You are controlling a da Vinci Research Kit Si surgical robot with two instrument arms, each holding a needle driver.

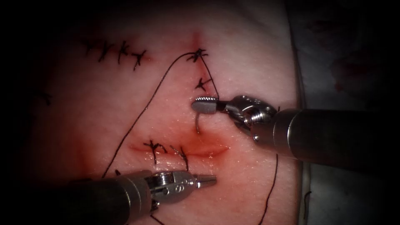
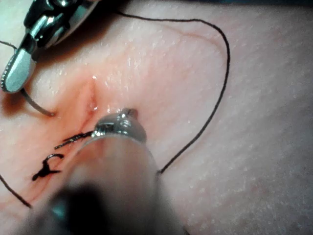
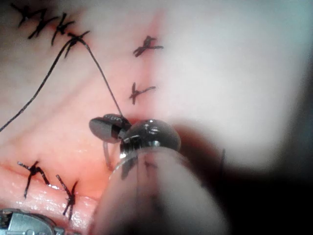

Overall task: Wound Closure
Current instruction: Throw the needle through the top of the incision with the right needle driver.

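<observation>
Needle [image 1: 197,123] hangs from right pincer [image 1: 203,105], clamped; tip in tissue [image 1: 250,175]; left pincer [image 1: 207,180] closed, empty.

Pale cloth [image 1: 350,50] at right, red-stained; edges dark.

Endoscope above-front, wrist views close, sharing the cut [image 1: 196,149]

A pale cloth [image 1: 346,54] lies along the right edge of the tissue [image 1: 83,125]; it carries faint reddish stains [image 1: 339,85], and its far side falls into shadow. Well apart from it, toward the upper left of the endoscope view, a slanting row of finished dark stitches [image 1: 116,52] sits with its cut ends bristling outward; a lone dark knot [image 1: 45,98] sits lower, near the shaded left margin.
</observation>
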